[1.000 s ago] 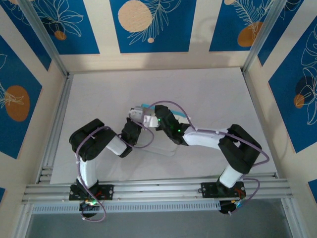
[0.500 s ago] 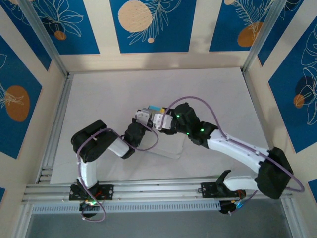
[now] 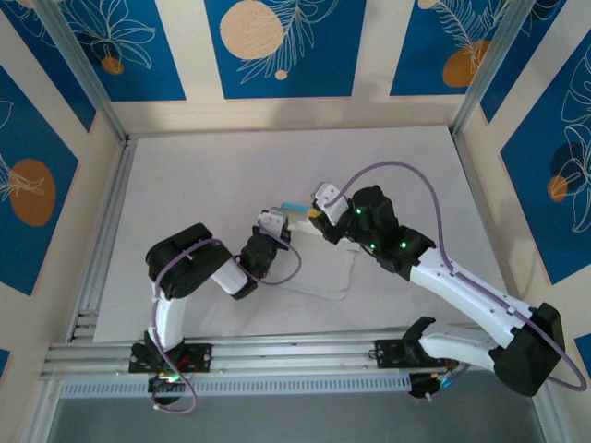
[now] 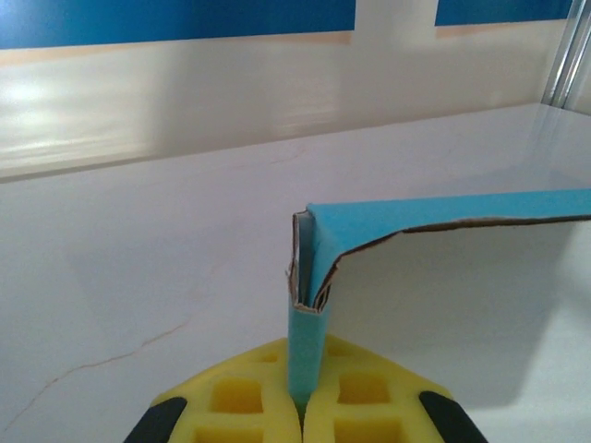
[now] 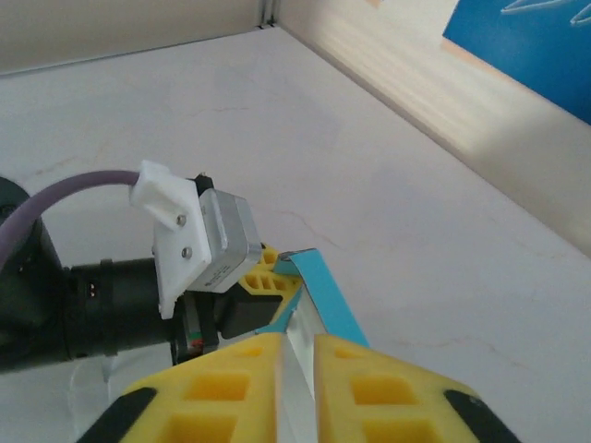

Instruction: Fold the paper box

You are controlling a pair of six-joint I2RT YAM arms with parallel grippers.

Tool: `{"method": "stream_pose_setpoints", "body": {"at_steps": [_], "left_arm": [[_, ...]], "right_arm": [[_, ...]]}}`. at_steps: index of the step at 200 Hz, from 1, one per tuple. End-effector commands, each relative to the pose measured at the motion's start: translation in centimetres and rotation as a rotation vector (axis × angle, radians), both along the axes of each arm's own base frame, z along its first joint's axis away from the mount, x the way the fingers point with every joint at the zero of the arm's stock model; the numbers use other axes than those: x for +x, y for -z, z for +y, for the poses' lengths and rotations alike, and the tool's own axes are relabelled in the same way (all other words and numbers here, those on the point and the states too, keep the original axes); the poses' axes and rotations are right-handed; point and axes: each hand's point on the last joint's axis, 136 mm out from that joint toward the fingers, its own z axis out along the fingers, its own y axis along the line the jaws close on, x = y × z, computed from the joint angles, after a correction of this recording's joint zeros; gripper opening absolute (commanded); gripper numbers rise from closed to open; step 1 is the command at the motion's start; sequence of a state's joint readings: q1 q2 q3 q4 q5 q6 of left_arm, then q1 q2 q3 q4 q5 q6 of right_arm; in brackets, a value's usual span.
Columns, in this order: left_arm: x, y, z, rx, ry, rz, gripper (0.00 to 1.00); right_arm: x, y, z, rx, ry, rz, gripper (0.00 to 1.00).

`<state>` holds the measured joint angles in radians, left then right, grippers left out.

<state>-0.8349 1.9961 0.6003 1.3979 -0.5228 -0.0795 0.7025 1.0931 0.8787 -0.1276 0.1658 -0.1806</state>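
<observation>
White surface, left gripper pinching the paper box by a flap dead ahead, right gripper closing above it

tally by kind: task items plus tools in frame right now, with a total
paper box: 1
tools: 2 (left tool, right tool)
Total: 3

The paper box, partly folded, light blue and white, is raised mid-scene; a narrow flap stands upright, a wider panel bending from its top.
</observation>
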Motion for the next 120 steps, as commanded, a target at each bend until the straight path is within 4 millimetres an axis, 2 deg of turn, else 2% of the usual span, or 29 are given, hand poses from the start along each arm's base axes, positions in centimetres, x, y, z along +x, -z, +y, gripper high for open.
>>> {"method": "stream_pose_setpoints", "body": {"at_steps": [1,8,29,78,96,120], "left_arm": [[0.0,0.8,-0.5,-0.008,-0.003,0.012,0.00],[0.0,0.9,-0.5,-0.004,-0.004,0.012,0.00],[-0.1,1.3,-0.4,0.004,-0.005,0.019,0.00],[-0.5,1.3,-1.1,-0.006,0.044,0.027,0.00],[-0.6,1.4,-1.1,-0.006,0.054,0.029,0.00],[-0.7,1.6,-1.3,-0.006,0.064,0.035,0.00]], "right_arm": [[1.5,0.4,-0.5,0.110,0.175,0.205,0.04],[2.0,1.0,-0.7,0.138,0.221,0.293,0.00],[2.6,2.1,-0.2,0.220,0.260,0.521,0.00],[4.7,3.8,1.9,0.395,0.257,0.761,0.00],[5.3,3.7,3.0,0.421,0.224,0.806,0.00],[6.3,4.1,3.5,0.462,0.228,0.865,0.00]]}}
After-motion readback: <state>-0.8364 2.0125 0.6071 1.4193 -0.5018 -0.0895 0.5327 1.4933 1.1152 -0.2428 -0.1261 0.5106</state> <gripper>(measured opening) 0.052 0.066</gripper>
